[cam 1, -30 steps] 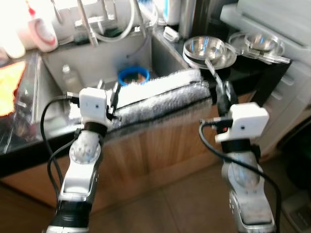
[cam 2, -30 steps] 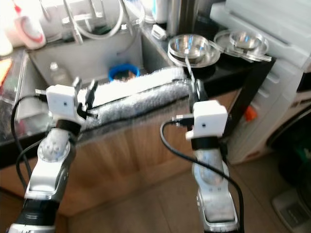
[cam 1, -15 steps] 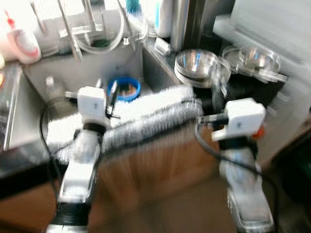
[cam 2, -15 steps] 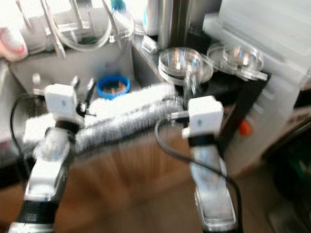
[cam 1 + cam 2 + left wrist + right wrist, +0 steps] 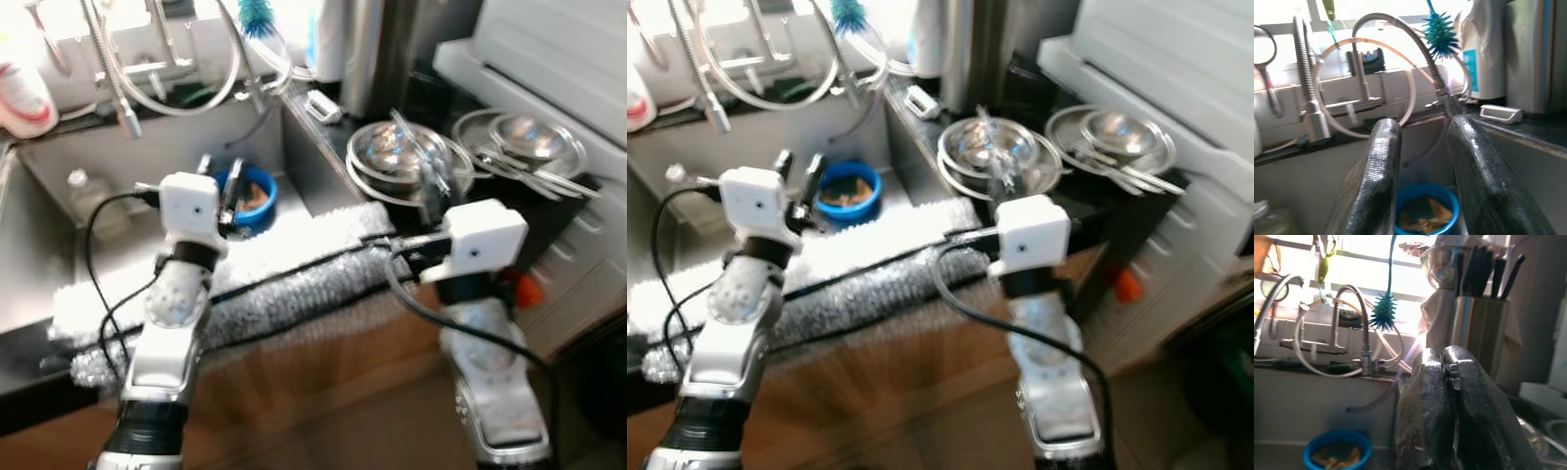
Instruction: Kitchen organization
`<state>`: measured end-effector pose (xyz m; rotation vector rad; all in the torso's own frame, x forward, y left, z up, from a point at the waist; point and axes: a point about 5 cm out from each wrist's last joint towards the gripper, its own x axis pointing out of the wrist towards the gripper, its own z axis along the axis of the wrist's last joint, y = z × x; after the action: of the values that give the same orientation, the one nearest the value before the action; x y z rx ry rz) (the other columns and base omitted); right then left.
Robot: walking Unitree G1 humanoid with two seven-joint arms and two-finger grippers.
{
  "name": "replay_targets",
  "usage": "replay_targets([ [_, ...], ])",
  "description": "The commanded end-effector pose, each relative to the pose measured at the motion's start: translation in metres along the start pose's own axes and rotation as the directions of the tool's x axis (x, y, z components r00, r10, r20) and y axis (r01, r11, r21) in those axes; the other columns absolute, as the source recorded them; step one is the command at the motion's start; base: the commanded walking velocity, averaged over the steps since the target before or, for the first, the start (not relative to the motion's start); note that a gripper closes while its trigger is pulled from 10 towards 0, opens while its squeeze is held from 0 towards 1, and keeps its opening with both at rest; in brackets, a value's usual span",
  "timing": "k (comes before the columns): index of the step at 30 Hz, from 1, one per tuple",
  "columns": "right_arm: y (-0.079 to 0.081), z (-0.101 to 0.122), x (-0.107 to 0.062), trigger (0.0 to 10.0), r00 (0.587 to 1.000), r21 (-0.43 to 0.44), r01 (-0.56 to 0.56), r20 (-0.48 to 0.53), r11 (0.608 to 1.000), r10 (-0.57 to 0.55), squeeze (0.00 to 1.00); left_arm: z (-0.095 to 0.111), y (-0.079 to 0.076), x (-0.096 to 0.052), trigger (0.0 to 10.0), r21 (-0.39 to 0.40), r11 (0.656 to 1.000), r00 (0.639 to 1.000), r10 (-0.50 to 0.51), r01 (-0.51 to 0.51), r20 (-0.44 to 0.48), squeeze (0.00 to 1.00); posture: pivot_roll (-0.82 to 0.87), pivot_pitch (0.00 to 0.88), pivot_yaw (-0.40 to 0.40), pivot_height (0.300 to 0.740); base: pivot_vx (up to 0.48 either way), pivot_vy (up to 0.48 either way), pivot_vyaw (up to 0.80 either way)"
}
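Since a second ago the head camera has swung toward the counter, so the sink basin (image 5: 59,245) and the steel pans now sit nearer the middle of the view, and the left gripper (image 5: 219,188), which earlier hung over the front edge of the bubble wrap, now hovers above the blue bowl. That blue bowl (image 5: 251,188) sits in the bottom of the basin near its right wall and holds some brownish scraps; from the left wrist it shows between and below the two black fingers (image 5: 1378,166), which stand apart with a clear gap and grip nothing. The right gripper (image 5: 431,188) is raised over the counter to the right of the sink, in front of the steel pans (image 5: 397,157); in the right wrist view its fingers (image 5: 1422,401) are pressed together, and a thin metal utensil is held between them. A strip of clear bubble wrap (image 5: 284,284) lies draped along the front edge of the counter and sink, just below both wrists. Behind the basin a coiled spring faucet (image 5: 1400,34) arches over it, with a teal bottle brush (image 5: 1439,33) hanging beside it. A second set of steel bowls (image 5: 529,137) lies further right on the dark counter, and a knife block (image 5: 1481,328) stands behind them.
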<state>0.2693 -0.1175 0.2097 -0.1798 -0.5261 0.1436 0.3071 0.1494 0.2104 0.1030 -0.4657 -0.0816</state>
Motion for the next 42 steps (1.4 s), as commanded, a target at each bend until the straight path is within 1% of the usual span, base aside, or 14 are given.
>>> replay_targets([
  [1,-0.004,0.002,-0.002,10.0,1.000,0.009,0.010,0.005,1.000,-0.010,0.00,0.000,-0.004,0.000,10.0,-0.015,1.000,1.000,-0.008,0.008,-0.001,0.00,-0.02,0.100,0.025,0.740,0.000,0.000,0.00],
  [7,-0.005,0.005,0.000,10.0,1.000,0.025,0.008,0.009,1.000,-0.008,0.00,0.004,0.005,0.006,10.0,-0.067,0.997,1.000,0.029,-0.029,-0.009,0.00,-0.02,0.101,0.026,0.740,0.000,0.000,0.00],
  [12,-0.007,0.007,0.002,10.0,1.000,0.091,0.023,0.009,0.996,-0.024,0.00,0.010,0.009,0.014,10.0,-0.228,0.973,0.999,0.012,-0.018,-0.030,0.00,-0.02,0.102,0.027,0.740,0.000,0.000,0.00],
  [14,-0.013,0.009,0.003,10.0,0.997,0.221,0.073,0.003,0.973,-0.076,0.00,0.014,0.008,0.017,10.0,-0.377,0.926,0.999,-0.027,0.012,-0.035,0.00,-0.02,0.102,0.029,0.740,0.000,0.000,0.00],
  [17,-0.014,0.014,0.007,10.0,0.996,0.410,0.078,0.007,0.909,-0.089,0.00,0.014,0.005,0.017,10.0,-0.551,0.833,0.996,-0.080,0.043,-0.043,0.00,-0.02,0.103,0.031,0.740,0.000,0.000,0.00],
  [18,-0.010,0.017,0.007,10.0,0.998,0.518,0.032,0.023,0.855,-0.051,0.00,0.012,0.004,0.016,10.0,-0.633,0.773,0.994,-0.092,0.038,-0.052,0.00,-0.02,0.101,0.031,0.740,0.000,0.000,0.00],
  [20,-0.005,0.021,0.006,10.0,0.999,0.610,-0.013,0.047,0.792,-0.020,0.00,0.011,0.002,0.015,10.0,-0.697,0.716,0.993,-0.100,0.031,-0.059,0.00,-0.03,0.101,0.032,0.740,0.000,0.000,0.00],
  [23,0.000,0.030,-0.001,10.0,0.992,0.834,-0.119,0.128,0.539,0.022,0.00,0.013,-0.004,0.013,10.0,-0.825,0.564,0.993,-0.110,0.026,-0.044,0.00,-0.02,0.100,0.029,0.740,0.000,0.000,0.00],
  [26,0.004,0.032,-0.008,10.0,0.985,0.899,-0.171,0.168,0.404,0.042,0.00,0.011,-0.007,0.012,10.0,-0.877,0.480,0.994,-0.085,-0.013,-0.062,0.00,-0.02,0.100,0.029,0.740,0.000,0.000,0.00],
  [31,0.004,0.024,-0.020,10.0,0.985,0.936,-0.172,0.167,0.308,0.044,0.00,0.015,-0.011,0.012,10.0,-0.939,0.344,0.997,-0.073,-0.007,-0.034,0.00,-0.02,0.100,0.032,0.740,0.000,0.000,0.00],
  [32,0.004,0.024,-0.020,10.0,0.985,0.936,-0.172,0.167,0.308,0.044,0.00,0.015,-0.011,0.012,10.0,-0.939,0.344,0.997,-0.073,-0.007,-0.034,0.00,-0.02,0.100,0.032,0.740,0.000,0.000,0.00],
  [35,-0.001,0.019,-0.026,10.0,0.986,0.963,-0.165,0.162,0.213,0.031,0.00,0.018,-0.011,0.011,10.0,-0.968,0.251,0.996,-0.084,0.022,0.001,0.00,-0.02,0.097,0.033,0.740,0.000,0.000,0.00],
  [38,-0.001,0.011,-0.031,10.0,0.991,0.976,-0.136,0.132,0.172,0.031,0.00,0.021,-0.013,0.011,10.0,-0.969,0.240,0.994,-0.109,0.055,0.030,0.00,-0.02,0.094,0.034,0.740,0.000,0.000,0.00],
  [42,0.010,0.001,-0.038,10.0,0.986,0.975,-0.120,0.095,0.187,0.138,0.00,0.023,-0.019,0.008,10.0,-0.964,0.247,0.985,-0.162,0.095,0.055,0.00,-0.02,0.090,0.036,0.740,0.000,0.000,0.00],
])
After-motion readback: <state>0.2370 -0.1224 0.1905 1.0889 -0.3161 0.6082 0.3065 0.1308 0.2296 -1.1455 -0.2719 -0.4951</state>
